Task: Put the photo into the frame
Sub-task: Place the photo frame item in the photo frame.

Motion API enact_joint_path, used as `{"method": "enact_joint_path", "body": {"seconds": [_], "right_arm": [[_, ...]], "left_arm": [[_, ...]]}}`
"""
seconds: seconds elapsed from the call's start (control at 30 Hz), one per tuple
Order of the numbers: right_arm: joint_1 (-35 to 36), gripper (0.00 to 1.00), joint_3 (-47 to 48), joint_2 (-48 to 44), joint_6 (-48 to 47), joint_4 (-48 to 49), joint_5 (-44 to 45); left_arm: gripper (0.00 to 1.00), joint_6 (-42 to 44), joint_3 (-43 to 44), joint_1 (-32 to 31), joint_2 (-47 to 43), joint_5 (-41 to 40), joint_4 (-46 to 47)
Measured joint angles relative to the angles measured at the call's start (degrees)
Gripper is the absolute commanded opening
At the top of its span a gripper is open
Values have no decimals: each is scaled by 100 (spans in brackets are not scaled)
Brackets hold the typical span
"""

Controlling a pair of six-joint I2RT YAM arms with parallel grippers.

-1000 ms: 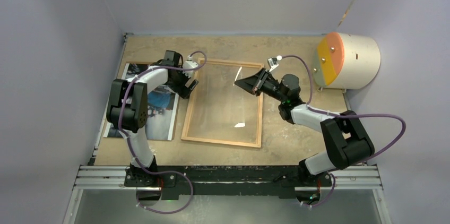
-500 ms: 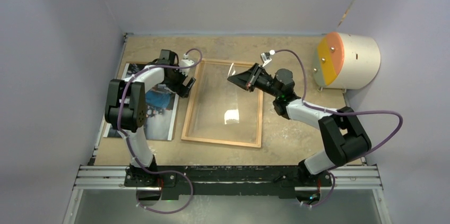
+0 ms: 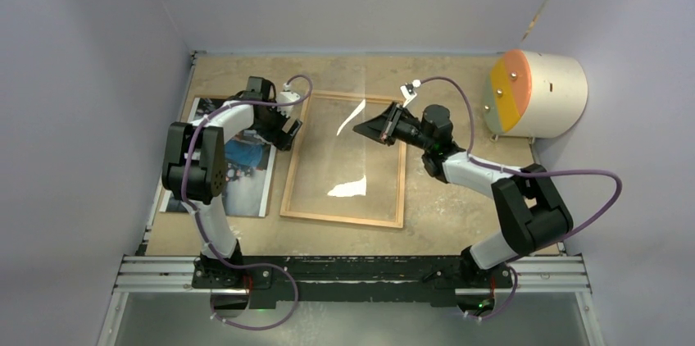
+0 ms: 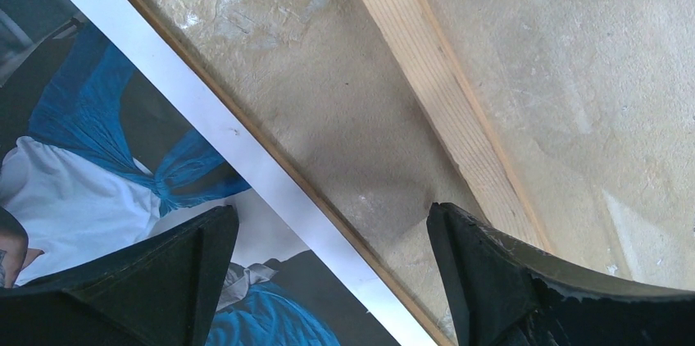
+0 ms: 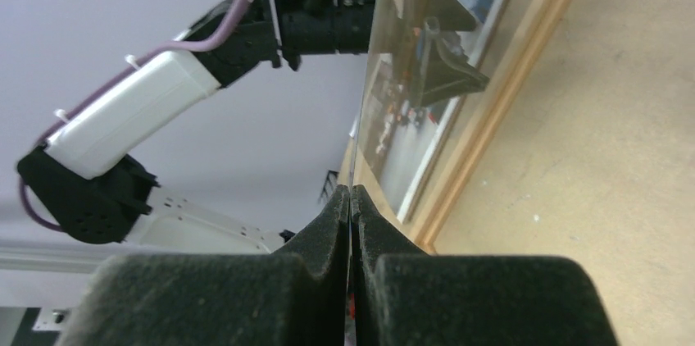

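The photo [image 3: 246,170] lies flat on the table at the left, blue and white figures showing [image 4: 98,157]. To its right lies the frame [image 3: 342,218] of light wooden strips [image 4: 434,92]. My left gripper [image 3: 287,129] hangs open just above the photo's right edge and the bare strip of table between photo and frame [image 4: 332,280], holding nothing. My right gripper [image 3: 361,129] is shut on the far right edge of the clear pane [image 3: 344,157], which stands tilted up out of the frame. The thin pane [image 5: 426,75] runs between the closed pads [image 5: 351,194] and reflects the photo.
A white drum with an orange face [image 3: 537,92] lies at the back right corner. A thin brown edge [image 4: 328,207] runs along the photo's white border. Grey walls close in the table on three sides. The metal base rail [image 3: 352,272] runs along the near edge.
My right gripper has shifted slightly left; the glare on the pane has moved. My left gripper drew slightly left toward the photo's edge, still open.
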Motion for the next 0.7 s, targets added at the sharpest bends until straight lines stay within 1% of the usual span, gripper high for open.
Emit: {"method": "enact_joint_path", "body": {"seconds": [0.2,0.3,0.4,0.63,0.7], "right_arm": [[-378,0,-72,-42,-494,-555,-181],[-645,0,-177,-188,-730,-916,-240],[-765,0,-190,-323,-1001,-1268,-243],[-763,0,-407,-299,-1178,-1349,-238],[-763,2,-494,-256,-1180,-1368,-227]], "left_arm": [[93,-2,0,0,4,-17,33],[93,-2,0,0,4,-28,42],[93,-15,0,0,9,-35,63],[93,-46,0,0,15,-55,111],[93,-46,0,0,15,-57,118]]}}
